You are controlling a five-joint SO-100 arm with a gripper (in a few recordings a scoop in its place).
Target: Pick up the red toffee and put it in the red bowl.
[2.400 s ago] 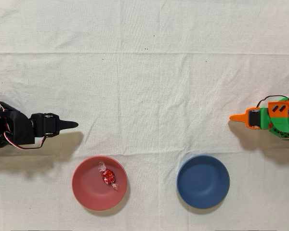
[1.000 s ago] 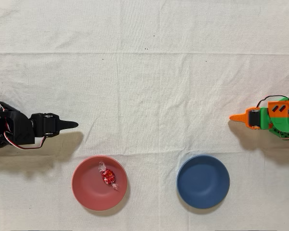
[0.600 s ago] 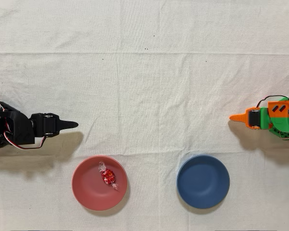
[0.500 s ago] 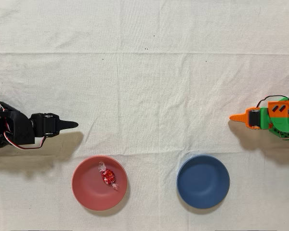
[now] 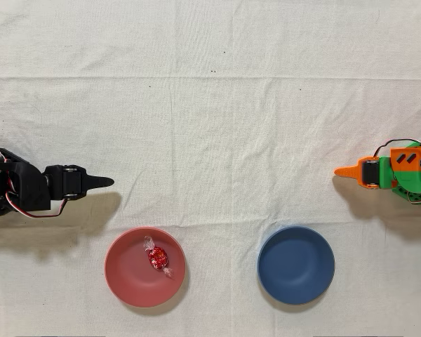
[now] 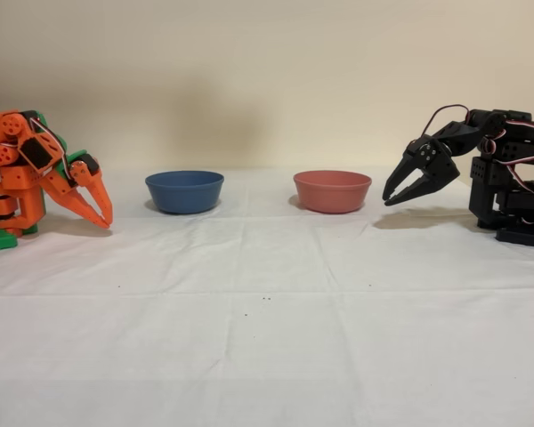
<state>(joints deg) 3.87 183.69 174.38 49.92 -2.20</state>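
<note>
Nothing has changed over the last moments: the red toffee [image 5: 158,259] lies inside the red bowl [image 5: 126,270], right of the bowl's centre in the overhead view, and the black arm has stayed folded back beside it. Its fingers [image 6: 404,181] are closed and empty (the gripper [image 6: 387,200] hangs above the worktop [image 5: 217,126]), so I judge the task done.

I am looking at a small robot test bench. A creased white cloth [image 5: 217,105] is covering the table, and a plain bare wall [image 6: 249,71] is standing behind.

Matte black jointed arm [image 6: 507,165], pointed fingers [image 6: 400,189] (red-and-white cables looping over it)
</note>
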